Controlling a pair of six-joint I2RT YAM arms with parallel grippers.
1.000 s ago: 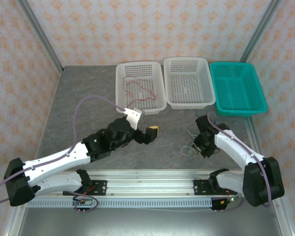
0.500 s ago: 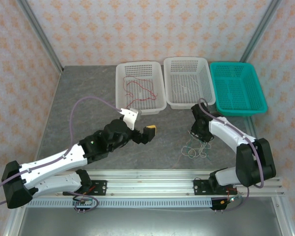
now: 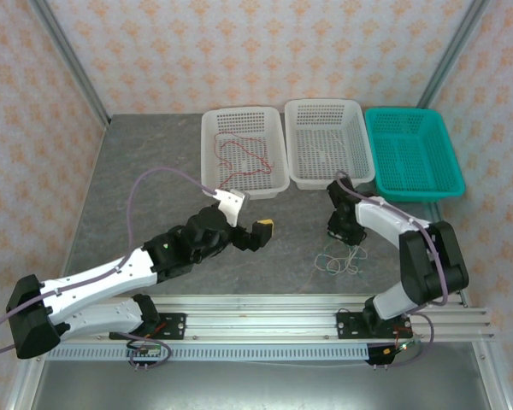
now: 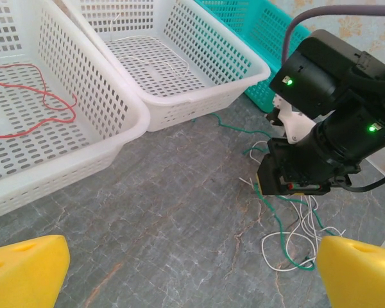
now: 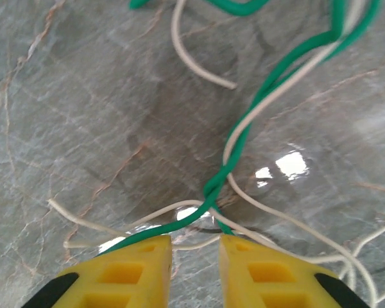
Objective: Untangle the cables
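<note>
From above, three baskets are seen in a row at the far side of the desk. The middle white basket is flanked by a left white basket and a teal basket. A red cable is coiled loosely in the basket to the left of the middle one. On the near side of the middle white basket, a green cable and a white cable are spread on the desk in a small tangle. The right pincer is lowered onto the far edge of that tangle. The left pincer is held near the middle basket's near left corner.

From the left wrist, the left pincer is seen spread wide, with nothing between its yellow pads. The red cable is seen in the basket left of the middle white basket. The green cable and white cable are looped on the desk in front of that basket, under the tip of the right pincer.

From the right wrist, the right pincer is seen with its yellow fingers slightly apart, a narrow gap left between them. The green cable and white cable are twisted around each other just ahead of the fingertips. Nothing is seen clamped.
</note>
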